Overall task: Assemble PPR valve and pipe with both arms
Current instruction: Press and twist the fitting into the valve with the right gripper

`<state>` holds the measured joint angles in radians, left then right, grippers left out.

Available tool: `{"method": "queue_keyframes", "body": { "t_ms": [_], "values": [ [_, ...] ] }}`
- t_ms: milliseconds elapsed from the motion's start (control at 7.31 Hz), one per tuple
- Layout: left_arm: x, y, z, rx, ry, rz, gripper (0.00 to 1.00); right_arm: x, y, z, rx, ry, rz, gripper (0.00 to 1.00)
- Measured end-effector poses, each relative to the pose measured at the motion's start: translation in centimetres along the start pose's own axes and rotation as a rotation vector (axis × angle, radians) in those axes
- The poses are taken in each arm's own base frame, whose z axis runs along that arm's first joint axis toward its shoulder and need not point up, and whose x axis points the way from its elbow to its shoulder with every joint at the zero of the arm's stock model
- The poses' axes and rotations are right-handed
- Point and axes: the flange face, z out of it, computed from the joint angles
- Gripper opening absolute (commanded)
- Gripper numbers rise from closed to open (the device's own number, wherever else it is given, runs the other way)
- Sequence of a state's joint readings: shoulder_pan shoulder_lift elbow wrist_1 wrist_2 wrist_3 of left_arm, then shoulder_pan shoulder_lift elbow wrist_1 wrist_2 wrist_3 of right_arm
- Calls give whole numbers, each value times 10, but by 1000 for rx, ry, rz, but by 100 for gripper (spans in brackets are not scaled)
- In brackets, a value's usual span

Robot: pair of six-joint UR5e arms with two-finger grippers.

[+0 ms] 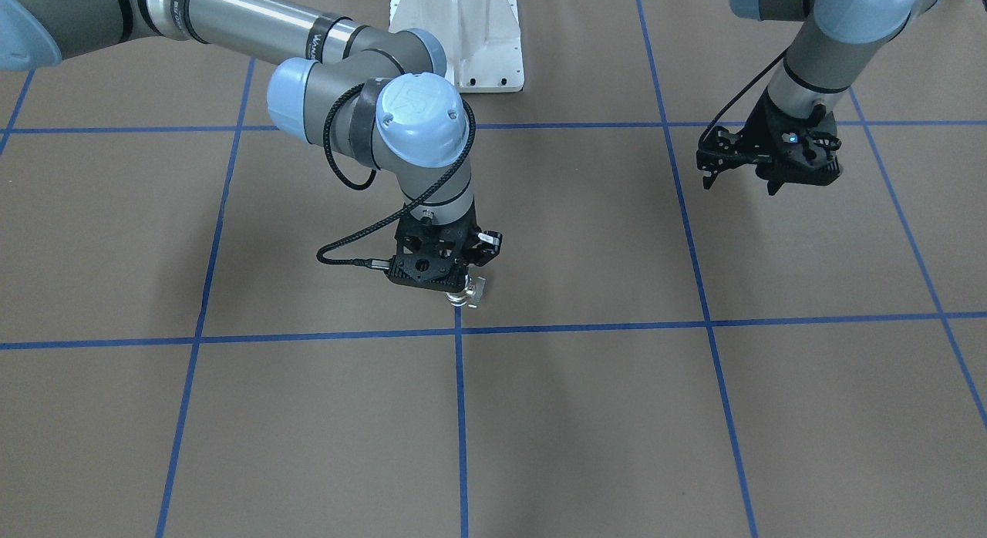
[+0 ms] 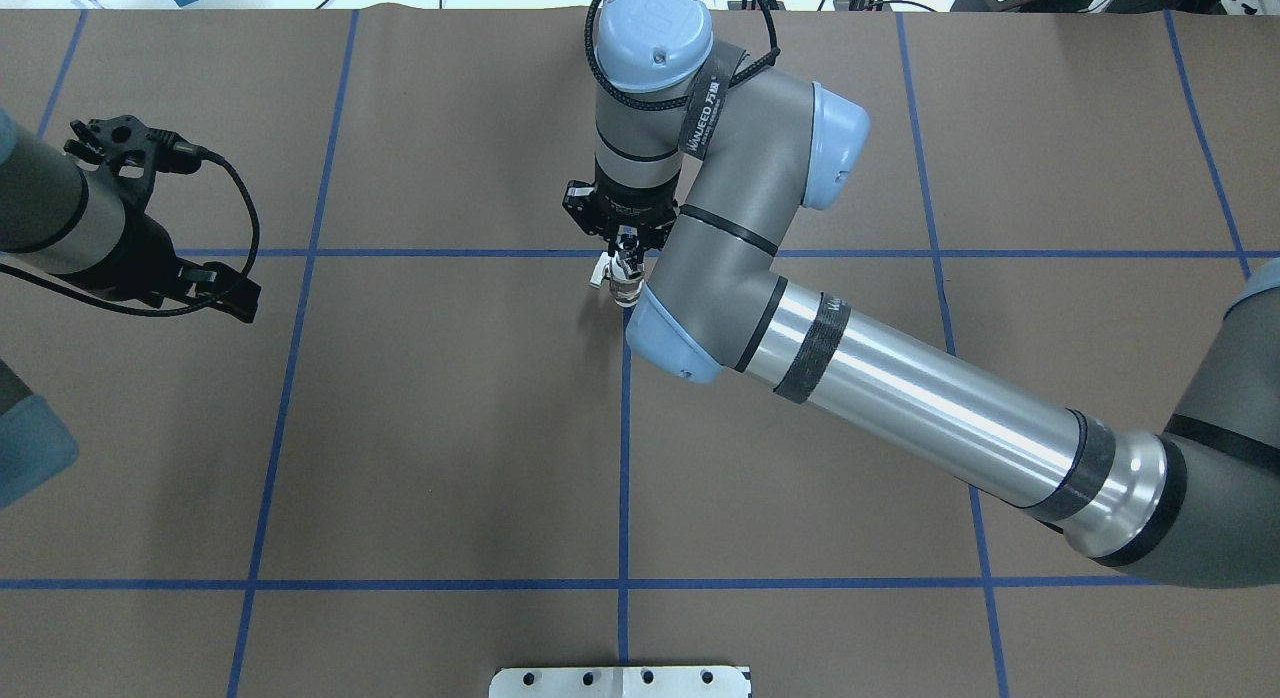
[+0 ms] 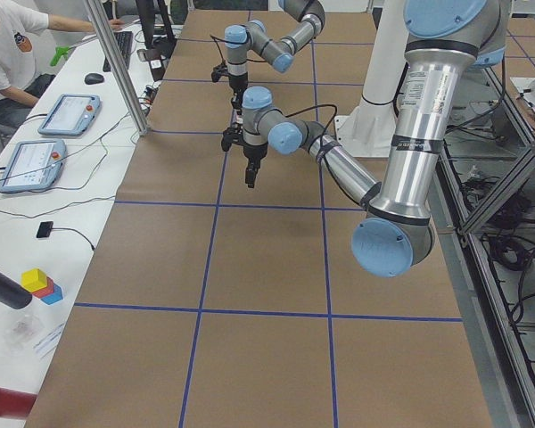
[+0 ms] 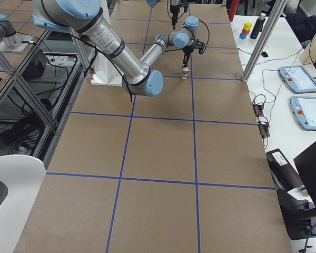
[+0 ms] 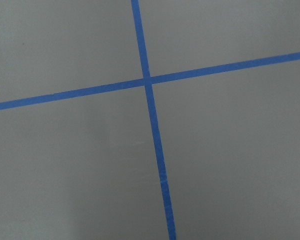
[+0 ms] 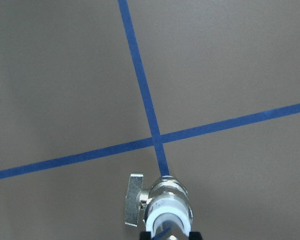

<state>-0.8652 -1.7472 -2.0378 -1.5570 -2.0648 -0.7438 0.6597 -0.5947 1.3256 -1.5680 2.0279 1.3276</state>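
My right gripper point(image 1: 456, 285) is shut on the PPR valve point(image 1: 469, 294), which has white ring ends, a metallic middle and a small side handle. It holds the valve upright, close over a crossing of blue tape lines near the table's middle. The valve also shows in the overhead view point(image 2: 620, 284) and in the right wrist view point(image 6: 162, 200), hanging below the fingers. My left gripper point(image 1: 740, 185) hovers far off to the side, open and empty; it also shows in the overhead view point(image 2: 232, 298). The left wrist view shows only bare table. No separate pipe is in view.
Brown paper with a blue tape grid point(image 1: 463, 330) covers the table. The white pedestal base point(image 1: 463, 45) stands at the robot's edge. In the side view an operator point(image 3: 9, 53), tablets point(image 3: 27, 165) and coloured blocks point(image 3: 40, 285) are on a bench beside the table.
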Motion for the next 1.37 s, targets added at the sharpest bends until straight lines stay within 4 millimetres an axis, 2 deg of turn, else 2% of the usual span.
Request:
{"method": "queue_keyframes", "body": {
  "t_ms": [137, 1095, 1368],
  "values": [
    [0, 0, 0, 0, 0, 0, 99, 0, 0, 0, 0, 1, -1, 46],
    [0, 0, 0, 0, 0, 0, 99, 1, 0, 2, -1, 3, 1, 46],
    [1, 0, 0, -1, 1, 0, 99, 1, 0, 1, -1, 2, 0, 58]
  ]
}}
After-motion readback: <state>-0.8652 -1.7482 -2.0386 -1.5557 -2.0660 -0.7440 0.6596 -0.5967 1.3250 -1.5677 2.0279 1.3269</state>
